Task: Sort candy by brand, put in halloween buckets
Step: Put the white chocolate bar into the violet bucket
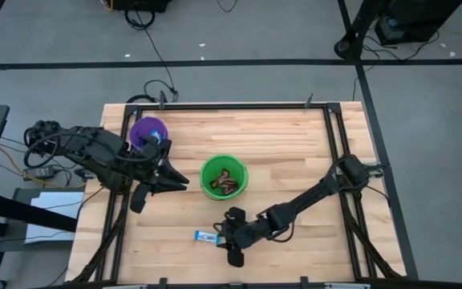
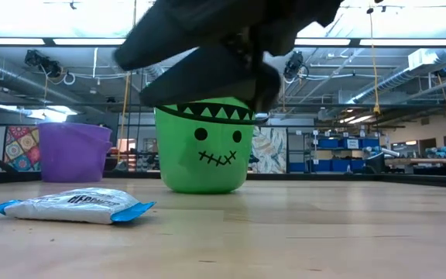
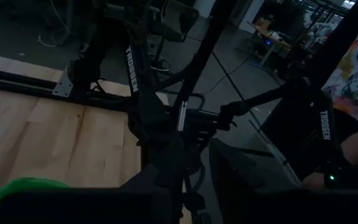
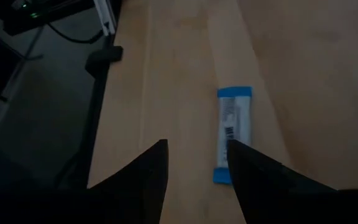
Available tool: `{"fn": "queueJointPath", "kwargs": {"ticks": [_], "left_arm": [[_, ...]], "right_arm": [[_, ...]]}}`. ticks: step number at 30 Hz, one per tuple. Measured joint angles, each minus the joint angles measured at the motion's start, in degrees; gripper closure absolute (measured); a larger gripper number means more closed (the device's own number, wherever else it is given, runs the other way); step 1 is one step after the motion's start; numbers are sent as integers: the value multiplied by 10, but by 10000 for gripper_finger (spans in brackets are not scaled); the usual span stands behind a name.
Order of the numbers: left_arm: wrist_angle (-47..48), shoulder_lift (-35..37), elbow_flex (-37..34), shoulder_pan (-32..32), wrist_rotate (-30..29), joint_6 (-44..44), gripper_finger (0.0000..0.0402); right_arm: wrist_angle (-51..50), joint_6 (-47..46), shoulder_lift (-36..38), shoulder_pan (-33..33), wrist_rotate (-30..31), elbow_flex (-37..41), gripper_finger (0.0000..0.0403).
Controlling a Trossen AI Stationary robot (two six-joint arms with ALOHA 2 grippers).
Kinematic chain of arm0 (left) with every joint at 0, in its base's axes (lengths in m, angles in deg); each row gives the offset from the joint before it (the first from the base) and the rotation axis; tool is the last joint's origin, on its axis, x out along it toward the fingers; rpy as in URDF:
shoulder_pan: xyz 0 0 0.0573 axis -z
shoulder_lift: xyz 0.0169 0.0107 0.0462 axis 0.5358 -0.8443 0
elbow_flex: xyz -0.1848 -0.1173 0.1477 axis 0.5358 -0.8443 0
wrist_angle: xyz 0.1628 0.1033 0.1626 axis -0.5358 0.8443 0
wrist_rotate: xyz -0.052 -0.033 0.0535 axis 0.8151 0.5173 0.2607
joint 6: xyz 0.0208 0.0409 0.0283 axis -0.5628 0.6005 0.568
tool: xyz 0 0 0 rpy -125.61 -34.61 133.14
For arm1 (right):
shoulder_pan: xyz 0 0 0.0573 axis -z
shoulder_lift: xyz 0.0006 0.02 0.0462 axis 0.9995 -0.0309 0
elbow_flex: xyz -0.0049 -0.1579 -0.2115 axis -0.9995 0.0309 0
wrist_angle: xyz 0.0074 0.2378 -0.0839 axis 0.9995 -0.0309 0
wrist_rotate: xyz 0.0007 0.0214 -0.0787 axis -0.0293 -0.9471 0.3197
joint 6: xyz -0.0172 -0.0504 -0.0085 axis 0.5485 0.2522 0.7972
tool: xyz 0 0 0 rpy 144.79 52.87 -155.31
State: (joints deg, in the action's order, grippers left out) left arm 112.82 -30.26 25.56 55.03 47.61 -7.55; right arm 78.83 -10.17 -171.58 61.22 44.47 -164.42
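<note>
One light blue-and-white candy [image 1: 206, 236] lies flat on the wooden table near its front edge; the low view shows this candy [image 2: 72, 205] in front of the buckets. My right gripper [image 1: 228, 237] hovers open just right of it and above the table, slanting down. In the right wrist view the candy [image 4: 235, 130] lies just past my right gripper [image 4: 197, 177], in line with one fingertip. The green bucket [image 1: 224, 177] stands mid-table with dark brown candies [image 1: 227, 185] inside. The purple bucket [image 1: 148, 131] stands at the far left. My left gripper [image 1: 167, 181] waits raised between the buckets, slightly open, with nothing between its fingers.
A dark metal frame [image 1: 331, 144] runs along the table's edges. Bare wood lies right of the green bucket and along the front edge. The room with benches and shelves shows behind the buckets in the low view.
</note>
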Motion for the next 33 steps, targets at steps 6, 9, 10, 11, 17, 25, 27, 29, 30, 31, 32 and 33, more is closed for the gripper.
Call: {"fn": "queueJointPath", "kwargs": {"ticks": [6, 9, 10, 11, 17, 25, 27, 29, 30, 31, 32, 33], "left_arm": [[8, 0, 0, 0, 0, 0, 322], [5, 0, 0, 0, 6, 0, 322], [6, 0, 0, 0, 11, -1, 322], [6, 0, 0, 0, 15, -3, 322], [6, 0, 0, 3, 31, -12, 322], [7, 0, 0, 8, 33, -11, 322], [7, 0, 0, 8, 32, -11, 322], [6, 0, 0, 8, 33, -11, 322], [6, 0, 0, 8, 32, -11, 322], [6, 0, 0, 8, 33, -11, 322], [6, 0, 0, 8, 32, -11, 322], [6, 0, 0, 8, 32, -11, 322]], "right_arm": [[0, 5, -58, 7, -17, -46, 227], [5, 6, -82, 12, -20, -66, 227], [5, 8, -87, 13, -20, -71, 227], [3, 12, -91, 13, -15, -74, 227], [-13, 42, -82, 13, 56, -77, 227], [-57, 65, -81, 8, 62, -77, 227], [-79, 73, -81, 4, 84, -77, 227], [-82, 77, -82, 3, 92, -76, 227], [-80, 77, -82, 3, 90, -76, 227], [-77, 77, -82, 4, 85, -76, 227], [-76, 77, -82, 6, 82, -76, 227], [-77, 77, -82, 6, 80, -76, 227]]}}
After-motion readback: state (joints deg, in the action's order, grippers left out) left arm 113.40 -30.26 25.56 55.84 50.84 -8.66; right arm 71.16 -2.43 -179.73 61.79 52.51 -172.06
